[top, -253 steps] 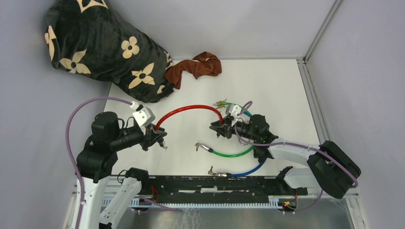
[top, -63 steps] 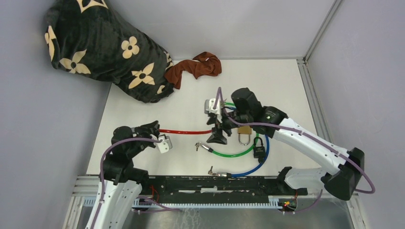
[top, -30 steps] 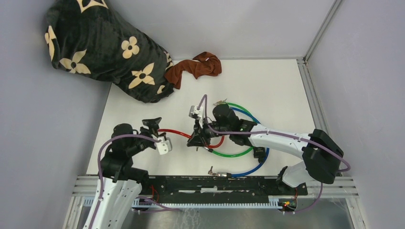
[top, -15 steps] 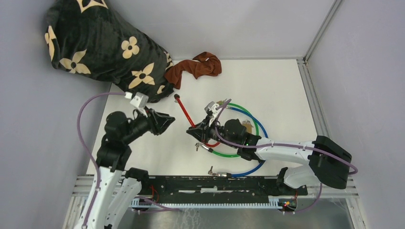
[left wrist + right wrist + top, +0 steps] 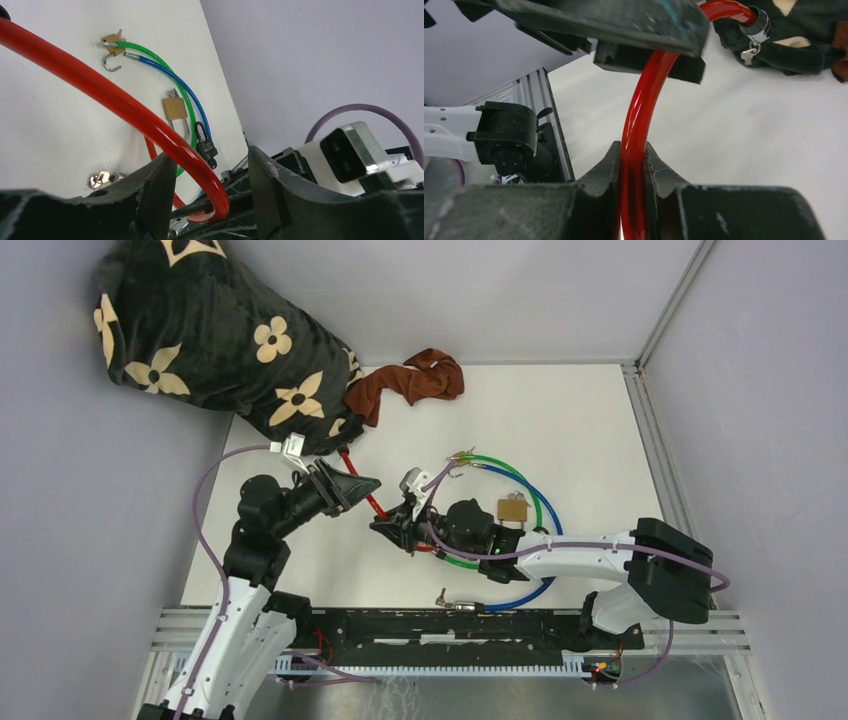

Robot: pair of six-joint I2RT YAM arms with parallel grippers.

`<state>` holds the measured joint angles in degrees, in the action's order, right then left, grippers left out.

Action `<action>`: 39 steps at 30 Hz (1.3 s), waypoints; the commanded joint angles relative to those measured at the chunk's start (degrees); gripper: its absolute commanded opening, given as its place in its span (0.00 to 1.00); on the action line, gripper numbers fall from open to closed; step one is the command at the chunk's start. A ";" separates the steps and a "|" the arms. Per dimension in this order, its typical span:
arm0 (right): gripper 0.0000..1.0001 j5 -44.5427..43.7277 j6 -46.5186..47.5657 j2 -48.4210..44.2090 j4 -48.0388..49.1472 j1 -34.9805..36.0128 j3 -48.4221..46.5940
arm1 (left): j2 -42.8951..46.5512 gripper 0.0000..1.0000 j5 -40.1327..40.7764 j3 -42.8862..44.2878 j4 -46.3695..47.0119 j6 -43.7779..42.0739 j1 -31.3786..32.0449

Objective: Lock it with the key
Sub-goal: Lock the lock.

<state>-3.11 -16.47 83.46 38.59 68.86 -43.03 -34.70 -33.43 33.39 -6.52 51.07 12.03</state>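
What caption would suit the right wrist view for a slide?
Right pincer clamps the red cable; a key hangs at its far end.

A glossy red plastic-coated cable lock is arching up off the white table. The right gripper is pinching it tight, and it is passing between the spread fingers of the left gripper. A small silver key is dangling from its black end collar. A brass padlock is lying flat just beside a thin green cable and a thin blue cable. A small black padlock is sitting near them.
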 commanded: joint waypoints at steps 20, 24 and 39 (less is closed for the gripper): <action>0.69 27.59 22.09 -20.88 -23.81 -11.43 -0.81 | -4.34 0.02 -5.61 13.75 -18.20 -41.04 0.05; 0.70 25.82 26.74 -27.33 -35.59 -14.67 -4.64 | -10.45 0.02 -2.46 23.52 -34.58 -59.38 0.10; 0.73 25.93 36.65 -26.97 -58.43 -16.24 -26.49 | -30.40 0.02 7.33 54.36 -77.13 -105.11 6.02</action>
<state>21.28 16.49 53.82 -14.94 52.75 -64.25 -67.42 -28.47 83.37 -75.81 -39.59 15.35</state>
